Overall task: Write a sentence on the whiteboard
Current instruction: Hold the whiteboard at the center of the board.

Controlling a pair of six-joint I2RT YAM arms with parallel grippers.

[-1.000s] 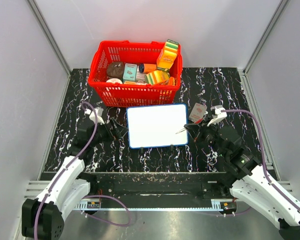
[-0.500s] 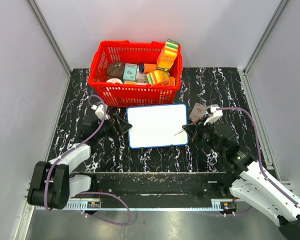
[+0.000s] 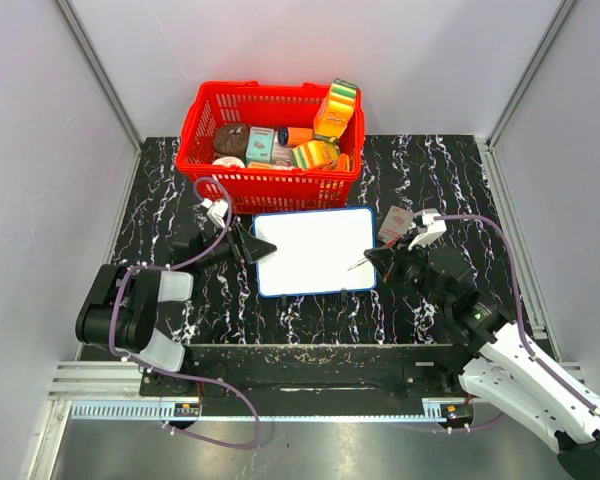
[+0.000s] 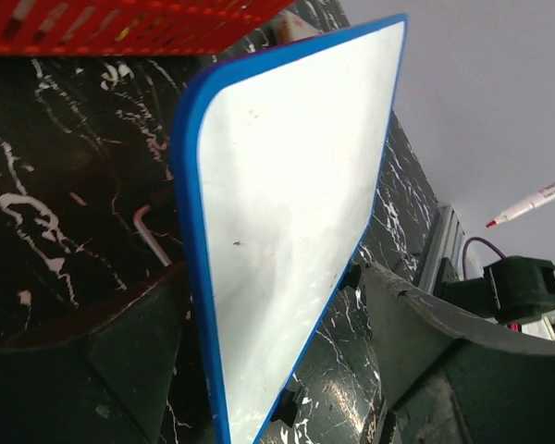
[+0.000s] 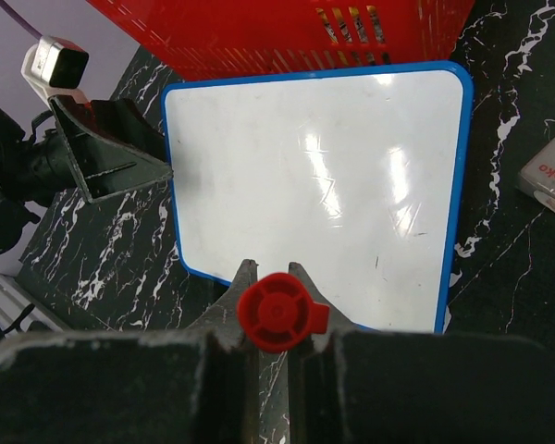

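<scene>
The whiteboard (image 3: 314, 250) stands propped at a tilt on the black marble table in front of the red basket. Its surface is blank; no sentence shows on it. My left gripper (image 3: 258, 247) is open at the board's left edge. In the left wrist view (image 4: 273, 277) the board's near edge (image 4: 287, 194) lies between the spread jaws. My right gripper (image 3: 382, 260) is shut on a marker (image 3: 360, 264) at the board's right edge, red tip pointing at the board. In the right wrist view (image 5: 271, 268) the marker's red end cap (image 5: 276, 313) sits between the fingers, above the board (image 5: 314, 176).
The red basket (image 3: 205, 175), full of groceries, stands right behind the board. A small card packet (image 3: 395, 222) lies by the board's right top corner. A thin bent metal piece (image 4: 151, 233) lies on the table by the board's left edge. Grey walls stand on three sides.
My left gripper has swung up and to the right, from left of the board to its left edge. My right gripper with the marker has barely moved.
</scene>
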